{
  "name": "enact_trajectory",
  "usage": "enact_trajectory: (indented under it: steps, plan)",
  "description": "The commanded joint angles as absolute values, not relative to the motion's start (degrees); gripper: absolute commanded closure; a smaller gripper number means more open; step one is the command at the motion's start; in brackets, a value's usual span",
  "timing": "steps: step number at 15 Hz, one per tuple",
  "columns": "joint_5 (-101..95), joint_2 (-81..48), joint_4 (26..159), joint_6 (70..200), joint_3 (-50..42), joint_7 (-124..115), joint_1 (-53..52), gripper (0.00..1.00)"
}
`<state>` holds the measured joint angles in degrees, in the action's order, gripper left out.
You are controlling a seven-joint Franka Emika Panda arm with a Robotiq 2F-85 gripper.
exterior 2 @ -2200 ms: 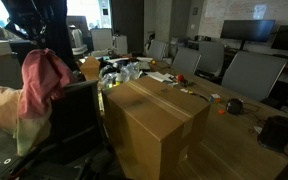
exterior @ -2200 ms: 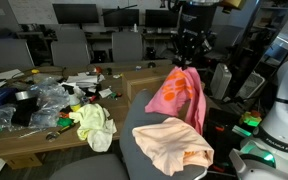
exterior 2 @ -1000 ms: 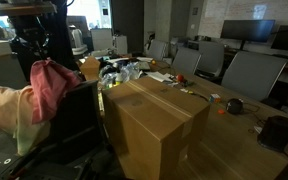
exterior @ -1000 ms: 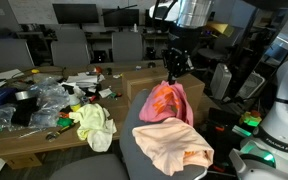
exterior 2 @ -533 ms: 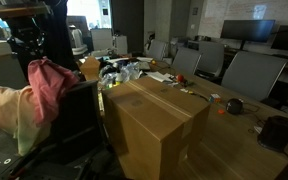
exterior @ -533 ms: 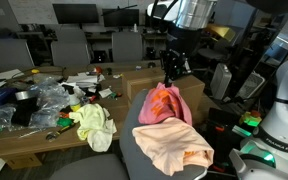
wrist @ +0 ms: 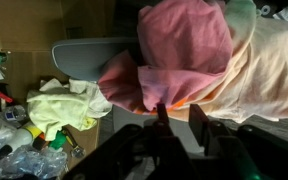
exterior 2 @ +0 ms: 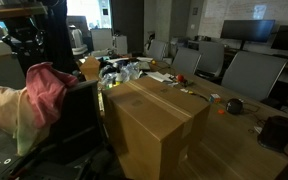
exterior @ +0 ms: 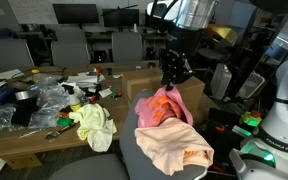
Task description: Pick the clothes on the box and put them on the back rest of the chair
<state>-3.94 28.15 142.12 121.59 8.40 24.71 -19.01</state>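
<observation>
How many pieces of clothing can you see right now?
3: pink cloth draped on the chair backrest, peach cloth beside it, yellow cloth at the table edge. More may lie hidden underneath.

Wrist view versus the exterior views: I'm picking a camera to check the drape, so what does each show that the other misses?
Only the wrist view gives a close look at the gripper with fingers apart, close to the pink cloth. Only an exterior view shows the monitor behind. Both show the pink cloth over the chair backrest beside the peach cloth.

Pink cloth (exterior 2: 46,88) draped over chair backrest (exterior 2: 84,115), cardboard box (exterior 2: 154,125) beside it
</observation>
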Motion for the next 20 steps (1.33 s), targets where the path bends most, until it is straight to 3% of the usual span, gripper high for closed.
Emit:
enact_trajectory:
  steps: [1, 6, 20]
  plan:
    - [-7.16, 30.92, 143.69, 125.65, 8.67, 22.43, -17.03, 0.38]
    - [-15.79, 35.77, 145.46, 130.30, 5.29, 18.13, -9.42, 0.02]
    - [-21.60, 36.93, 144.32, 122.55, -12.33, 12.86, 15.44, 0.00]
